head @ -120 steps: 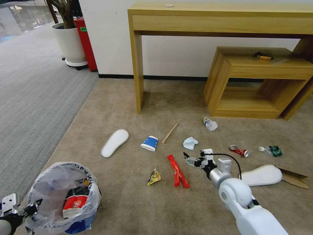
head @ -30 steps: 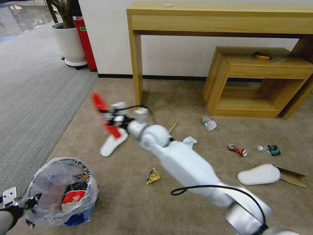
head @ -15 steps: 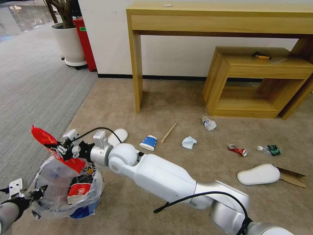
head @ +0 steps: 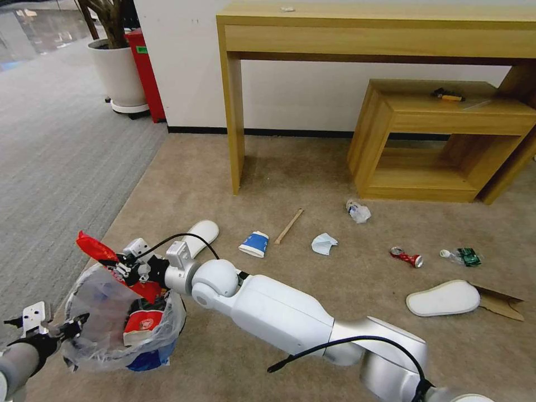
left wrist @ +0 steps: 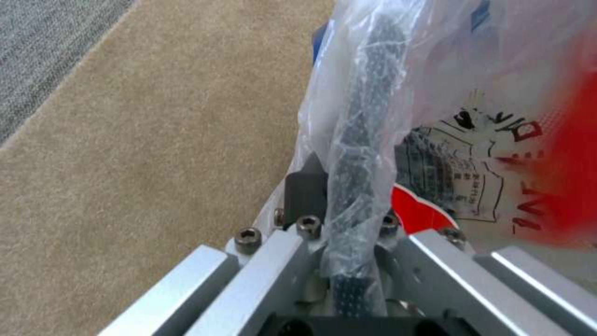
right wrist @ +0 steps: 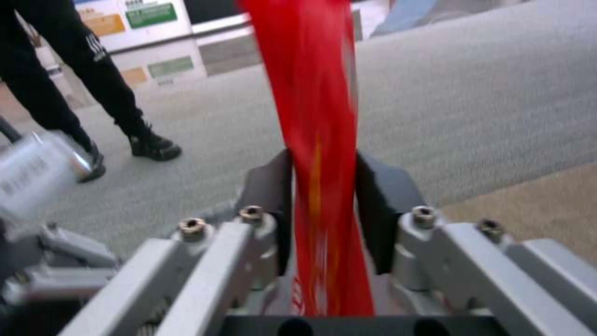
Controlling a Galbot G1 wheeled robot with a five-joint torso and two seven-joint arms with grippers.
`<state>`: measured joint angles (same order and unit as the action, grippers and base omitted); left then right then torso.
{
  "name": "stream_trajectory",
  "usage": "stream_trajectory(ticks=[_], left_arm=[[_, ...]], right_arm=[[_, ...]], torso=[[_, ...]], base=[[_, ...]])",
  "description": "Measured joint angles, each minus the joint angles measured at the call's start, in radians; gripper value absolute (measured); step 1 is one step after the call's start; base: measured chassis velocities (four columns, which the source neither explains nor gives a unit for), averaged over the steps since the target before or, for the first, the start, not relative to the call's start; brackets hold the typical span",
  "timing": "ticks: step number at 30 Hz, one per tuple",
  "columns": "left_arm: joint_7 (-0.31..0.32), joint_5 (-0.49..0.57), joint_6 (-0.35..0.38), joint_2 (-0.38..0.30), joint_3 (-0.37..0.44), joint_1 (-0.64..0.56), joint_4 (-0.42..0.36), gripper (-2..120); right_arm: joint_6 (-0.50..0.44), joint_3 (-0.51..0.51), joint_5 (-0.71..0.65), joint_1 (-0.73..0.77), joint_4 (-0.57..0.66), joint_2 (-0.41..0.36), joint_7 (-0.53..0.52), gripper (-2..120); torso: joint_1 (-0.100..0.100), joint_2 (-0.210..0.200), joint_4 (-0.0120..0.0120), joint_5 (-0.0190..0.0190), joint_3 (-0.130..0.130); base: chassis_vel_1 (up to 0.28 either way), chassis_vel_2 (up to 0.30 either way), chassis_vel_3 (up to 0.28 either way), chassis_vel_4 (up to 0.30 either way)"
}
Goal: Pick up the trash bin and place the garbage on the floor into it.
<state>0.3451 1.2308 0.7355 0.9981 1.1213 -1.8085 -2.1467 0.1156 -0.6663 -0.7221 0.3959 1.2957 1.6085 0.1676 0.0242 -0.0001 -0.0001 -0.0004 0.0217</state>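
Observation:
The black trash bin (head: 120,326), lined with a crinkly clear bag, hangs at the lower left with a red-and-white cup inside. My left gripper (head: 56,330) is shut on its rim (left wrist: 364,154), and its own view shows my left gripper (left wrist: 348,205) pinching rim and bag together. My right gripper (head: 127,269) is over the bin's mouth, partly open around a long red wrapper (head: 96,249) whose lower end dips into the bag. In the right wrist view the red wrapper (right wrist: 314,102) runs between the partly open pads of my right gripper (right wrist: 323,186). The floor (head: 290,173) is tan carpet.
Litter lies on the carpet: a white insole (head: 202,230), blue cup (head: 255,244), stick (head: 290,225), mask (head: 325,244), crumpled bottle (head: 358,212), red can (head: 407,257), green-labelled bottle (head: 463,257), second insole (head: 444,297), cardboard (head: 502,304). Wooden table (head: 234,111) and low shelf (head: 446,139) stand behind.
My right arm swung left from the litter with the red wrapper, then brought it over the bin's mouth. The bin, held by my left gripper, shifted slightly right.

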Motion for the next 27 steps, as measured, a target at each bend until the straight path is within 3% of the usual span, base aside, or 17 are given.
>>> stream_trajectory(ticks=[2, 5, 7, 9, 12, 18, 27], left_arm=[[0.0, -0.002, 0.0, 0.001, 0.0, 0.003, 0.008, 0], [0.0, -0.003, 0.0, 0.002, -0.001, 0.005, 0.011, 0], [-0.001, -0.011, 0.0, 0.006, -0.002, 0.007, 0.021, 0], [-0.004, -0.015, 0.0, 0.007, -0.001, 0.007, 0.025, 0], [-0.026, -0.037, 0.0, 0.015, 0.015, -0.006, 0.048, 0], [-0.059, -0.058, 0.0, 0.027, 0.034, -0.029, 0.066, 0], [-0.096, -0.071, 0.0, 0.037, 0.066, -0.043, 0.093, 0]], right_arm=[[0.006, 0.006, -0.016, -0.003, 0.025, 0.0, -0.017, 40], [0.012, 0.009, -0.026, -0.006, 0.038, 0.0, -0.024, 45], [0.025, 0.02, -0.038, -0.012, 0.067, 0.0, -0.048, 57], [0.03, 0.026, -0.039, -0.014, 0.073, 0.0, -0.056, 61], [0.072, 0.078, -0.036, -0.023, 0.095, 0.0, -0.102, 78], [0.122, 0.174, -0.037, -0.021, 0.11, -0.004, -0.14, 96], [0.207, 0.289, -0.031, 0.109, 0.063, -0.185, -0.177, 100]], torso=[[0.0, 0.0, 0.0, 0.0, 0.0], [0.0, 0.0, 0.0001, 0.0, 0.0], [0.0, 0.0, 0.0, 0.0, 0.0], [0.0, 0.0, 0.0, 0.0001, 0.0], [0.0, 0.0, 0.0001, 0.0, 0.0], [0.0, 0.0, 0.0003, 0.0001, 0.0], [0.0, 0.0, -0.0004, 0.0004, 0.0]], base=[[0.0, 0.0, 0.0, 0.0], [0.0, 0.0, 0.0, 0.0], [0.0, 0.0, 0.0, 0.0], [0.0, 0.0, 0.0, 0.0], [0.0, 0.0, 0.0, 0.0], [0.0, 0.0, 0.0, 0.0], [0.0, 0.0, 0.0, 0.0]])
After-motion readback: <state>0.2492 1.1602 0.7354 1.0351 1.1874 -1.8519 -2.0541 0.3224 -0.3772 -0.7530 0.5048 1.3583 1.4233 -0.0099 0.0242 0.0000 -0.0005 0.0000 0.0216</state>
